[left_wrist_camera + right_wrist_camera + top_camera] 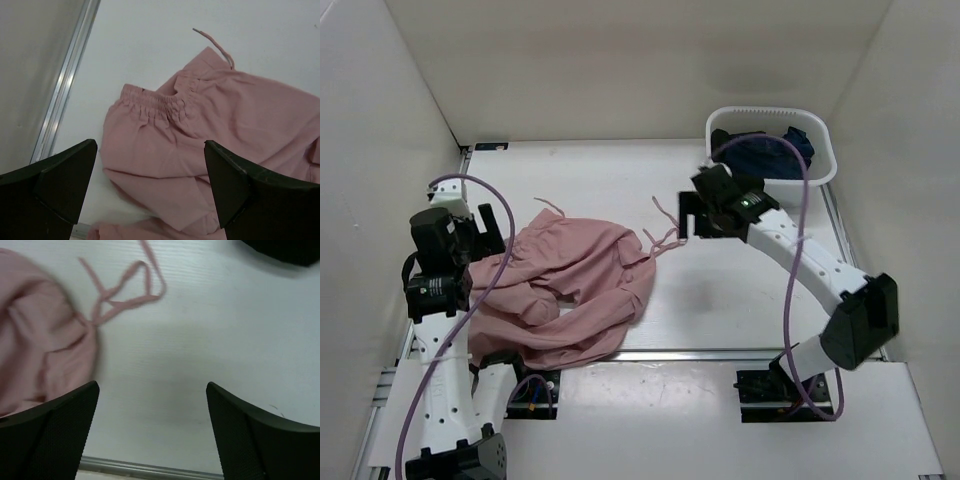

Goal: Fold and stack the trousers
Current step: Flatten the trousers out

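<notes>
One pair of trousers (pixel 570 290) lies in a crumpled heap on the left half of the table (pixel 610 180), close to its left edge and reaching toward the near edge. The cloth is soft and dusty pink, bunched in loose folds with the legs doubled over each other. Its gathered elastic waistband (pixel 155 102) faces the left edge, and thin pink drawstrings (pixel 663 225) trail in loops toward the table's middle. The left gripper (pixel 485 225) hangs over the waist end with its fingers spread wide, holding nothing. The right gripper (pixel 688 215) hangs above bare table just beside the drawstrings, its fingers also wide apart and empty. A white basket (pixel 825 165) in the far right corner holds a navy garment (pixel 770 155).
</notes>
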`<move>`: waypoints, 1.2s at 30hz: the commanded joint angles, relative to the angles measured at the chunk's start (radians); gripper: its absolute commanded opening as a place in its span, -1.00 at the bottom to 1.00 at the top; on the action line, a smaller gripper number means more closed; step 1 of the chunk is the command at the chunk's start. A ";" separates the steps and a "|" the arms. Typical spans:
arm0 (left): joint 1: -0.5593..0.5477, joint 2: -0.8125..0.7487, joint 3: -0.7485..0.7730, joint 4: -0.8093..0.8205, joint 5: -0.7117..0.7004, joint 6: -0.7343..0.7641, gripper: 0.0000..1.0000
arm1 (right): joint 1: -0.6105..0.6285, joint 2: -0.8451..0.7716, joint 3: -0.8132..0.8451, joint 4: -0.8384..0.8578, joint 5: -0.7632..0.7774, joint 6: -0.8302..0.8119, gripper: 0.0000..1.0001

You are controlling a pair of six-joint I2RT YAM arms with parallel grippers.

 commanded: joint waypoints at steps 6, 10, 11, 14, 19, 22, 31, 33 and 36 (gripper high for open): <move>-0.003 0.071 -0.158 -0.158 -0.143 -0.001 1.00 | 0.143 0.607 0.703 0.012 -0.267 -0.110 0.98; -0.003 0.105 -0.282 -0.099 -0.105 -0.001 1.00 | 0.157 0.870 1.010 -0.080 -0.280 -0.101 0.98; -0.003 0.138 -0.296 -0.074 -0.105 -0.001 1.00 | 0.157 0.898 1.028 -0.080 -0.280 -0.100 0.98; -0.003 0.206 -0.305 0.003 -0.105 -0.001 1.00 | 0.157 0.924 0.967 -0.080 -0.303 -0.100 0.98; 0.006 0.358 -0.315 0.113 -0.016 -0.001 1.00 | 0.157 0.840 0.771 -0.097 -0.311 -0.156 0.54; 0.006 0.451 -0.315 0.131 0.038 -0.001 1.00 | 0.113 0.757 0.618 -0.106 -0.344 -0.166 -0.33; 0.006 0.410 -0.100 -0.009 0.259 -0.001 1.00 | -0.186 0.184 0.035 -0.246 -0.090 -0.044 -1.00; 0.006 0.396 -0.089 -0.060 0.271 -0.001 1.00 | -0.186 0.143 0.019 -0.301 -0.071 -0.111 -0.44; 0.006 0.385 -0.092 -0.100 0.268 -0.001 1.00 | -0.112 0.134 0.057 -0.373 -0.057 -0.146 0.98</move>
